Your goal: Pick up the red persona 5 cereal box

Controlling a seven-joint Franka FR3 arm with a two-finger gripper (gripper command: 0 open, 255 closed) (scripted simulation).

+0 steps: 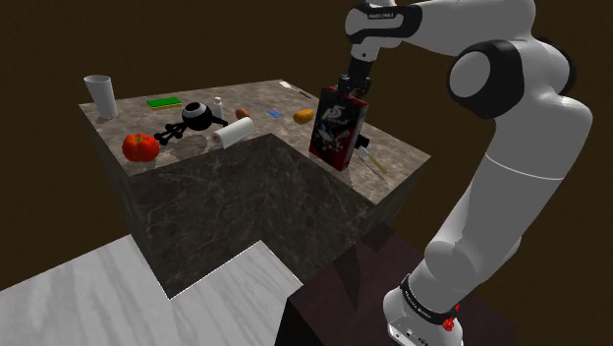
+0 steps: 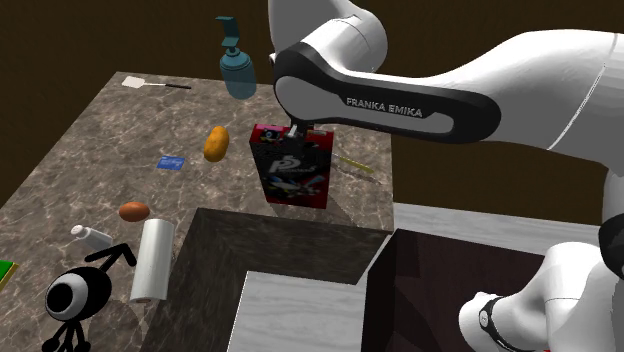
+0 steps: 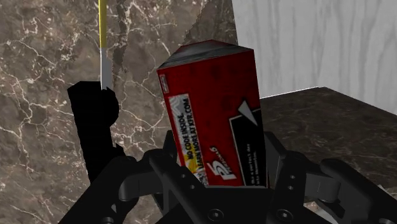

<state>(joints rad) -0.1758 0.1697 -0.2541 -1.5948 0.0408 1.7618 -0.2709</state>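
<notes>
The red and black cereal box (image 1: 334,130) (image 2: 292,168) stands upright near the dark marble counter's (image 1: 270,103) (image 2: 90,150) notched front edge. I cannot tell whether its base still touches the stone. My gripper (image 1: 351,90) (image 2: 305,128) comes straight down onto its top end and is shut on it. In the wrist view the box (image 3: 213,108) runs away from the hand, and the black fingers (image 3: 170,167) press against its two sides; a solid black object stands on the counter beside it.
A yellow pencil (image 1: 373,162) (image 2: 350,163) lies beside the box. Farther along the counter are a yellow-orange fruit (image 2: 215,143), a brown egg (image 2: 134,211), a white roll (image 2: 153,260), a black round figure (image 1: 194,118), a tomato (image 1: 140,146), a white cup (image 1: 101,93) and a blue dispenser (image 2: 238,70).
</notes>
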